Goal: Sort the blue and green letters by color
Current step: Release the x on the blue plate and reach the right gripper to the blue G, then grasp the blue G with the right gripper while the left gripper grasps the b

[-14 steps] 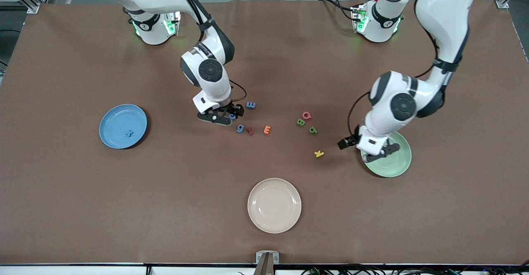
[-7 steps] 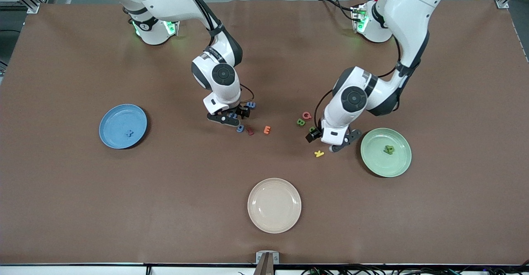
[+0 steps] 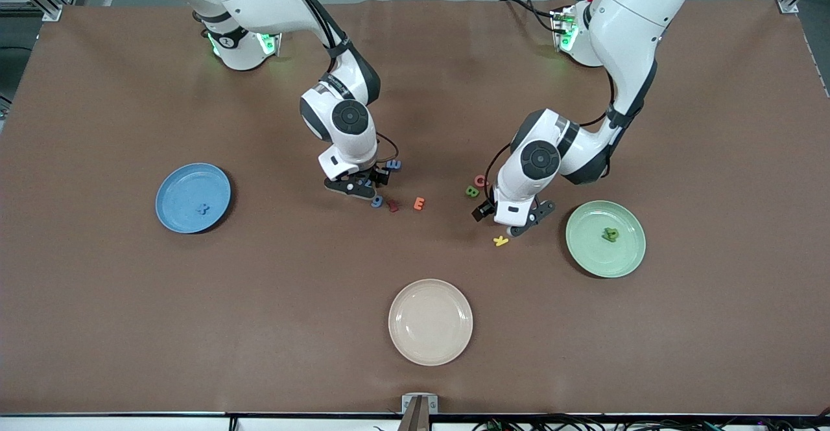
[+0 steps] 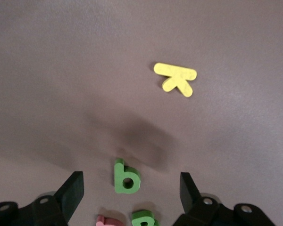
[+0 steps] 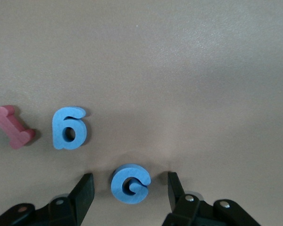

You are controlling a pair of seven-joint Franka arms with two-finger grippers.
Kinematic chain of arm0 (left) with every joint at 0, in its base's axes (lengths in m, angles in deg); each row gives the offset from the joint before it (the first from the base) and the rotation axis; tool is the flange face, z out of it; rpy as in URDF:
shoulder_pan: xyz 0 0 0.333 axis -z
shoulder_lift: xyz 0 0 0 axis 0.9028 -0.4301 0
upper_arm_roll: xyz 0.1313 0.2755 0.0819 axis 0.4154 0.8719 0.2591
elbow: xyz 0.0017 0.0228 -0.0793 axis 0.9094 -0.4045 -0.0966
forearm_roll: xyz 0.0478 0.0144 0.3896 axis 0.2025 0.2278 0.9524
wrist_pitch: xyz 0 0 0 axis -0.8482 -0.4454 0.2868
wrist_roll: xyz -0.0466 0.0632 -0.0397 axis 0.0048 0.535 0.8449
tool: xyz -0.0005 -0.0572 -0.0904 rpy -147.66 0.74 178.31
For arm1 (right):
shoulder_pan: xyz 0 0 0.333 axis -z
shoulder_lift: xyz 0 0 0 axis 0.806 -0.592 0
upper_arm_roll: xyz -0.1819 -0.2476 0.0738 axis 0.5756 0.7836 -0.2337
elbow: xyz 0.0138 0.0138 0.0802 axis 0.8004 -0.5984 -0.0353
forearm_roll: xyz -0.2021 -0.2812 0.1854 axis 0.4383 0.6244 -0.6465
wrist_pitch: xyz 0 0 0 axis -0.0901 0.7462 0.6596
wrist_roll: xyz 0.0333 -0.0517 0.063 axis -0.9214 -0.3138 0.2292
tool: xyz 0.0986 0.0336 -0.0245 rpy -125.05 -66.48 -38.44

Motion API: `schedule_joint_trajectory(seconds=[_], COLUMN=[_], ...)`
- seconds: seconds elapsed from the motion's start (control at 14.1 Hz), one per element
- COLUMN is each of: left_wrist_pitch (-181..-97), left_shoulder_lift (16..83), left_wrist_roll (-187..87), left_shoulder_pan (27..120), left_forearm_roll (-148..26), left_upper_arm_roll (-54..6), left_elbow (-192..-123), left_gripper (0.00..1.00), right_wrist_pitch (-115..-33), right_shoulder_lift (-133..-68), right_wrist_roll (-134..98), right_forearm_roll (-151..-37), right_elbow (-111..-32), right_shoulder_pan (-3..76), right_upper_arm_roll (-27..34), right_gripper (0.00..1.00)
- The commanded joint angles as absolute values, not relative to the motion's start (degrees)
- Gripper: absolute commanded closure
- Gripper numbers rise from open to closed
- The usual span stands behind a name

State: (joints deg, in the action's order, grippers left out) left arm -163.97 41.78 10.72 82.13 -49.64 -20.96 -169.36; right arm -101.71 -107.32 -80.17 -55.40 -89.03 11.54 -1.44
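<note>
While both tools gape | blue letters: four | green letters: four

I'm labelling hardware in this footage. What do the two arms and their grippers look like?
Both arms have glossy white shells with dark grey joint rings and round caps, black cables looping at the wrists. Bases glow green. The left gripper and right gripper have matte black fingers.

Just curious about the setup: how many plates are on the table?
3: a blue plate toward the right arm's end, a green plate toward the left arm's end, a cream plate nearest the front camera.
</note>
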Motion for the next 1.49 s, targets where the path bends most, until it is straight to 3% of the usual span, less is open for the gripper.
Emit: schedule_joint_trajectory(seconds=[0.0,0.36,0.57,0.64,0.85,0.92,1.14,1.42], left_wrist_pitch=[-164.1,-164.1,-164.1,-164.1,-164.0,-163.8,-163.0,-156.4], left_shoulder_lift=[41.7,40.6,40.2,40.2,40.4,40.7,44.1,48.9], left_wrist_roll=[12.7,12.7,12.7,12.7,12.7,12.6,12.5,9.0], left_shoulder_pan=[83.0,82.8,82.8,82.9,82.8,82.7,81.7,77.9], left_forearm_roll=[-48.8,-48.8,-48.8,-48.8,-48.8,-48.8,-48.8,-48.8], left_upper_arm_roll=[-20.6,-20.5,-20.5,-20.5,-20.6,-20.6,-20.6,-20.3], left_elbow=[-169.6,-169.6,-169.3,-169.4,-169.4,-169.4,-169.2,-166.5], left_gripper=[0.14,0.32,0.44,0.53,0.92,0.99,1.0,1.0], right_wrist_pitch=[-101.4,-101.4,-100.3,-99.9,-94.7,-92.4,-85.7,-82.8], right_shoulder_lift=[-108.0,-108.0,-107.3,-107.0,-103.4,-101.9,-96.3,-88.2], right_wrist_roll=[-81.6,-81.6,-80.5,-79.5,-71.2,-67.6,-54.9,-34.2], right_forearm_roll=[-54.2,-54.2,-54.2,-54.2,-54.2,-54.2,-54.2,-54.2], right_elbow=[-88.4,-88.5,-88.4,-88.4,-88.4,-88.5,-90.2,-96.2], right_shoulder_pan=[11.4,11.9,13.4,14.1,18.7,20.7,27.8,39.7], right_upper_arm_roll=[-0.9,-0.9,-0.9,-0.9,-0.9,-1.0,-0.9,-0.9], right_gripper=[0.48,0.98,1.0,1.0,1.0,1.0,1.0,1.0])
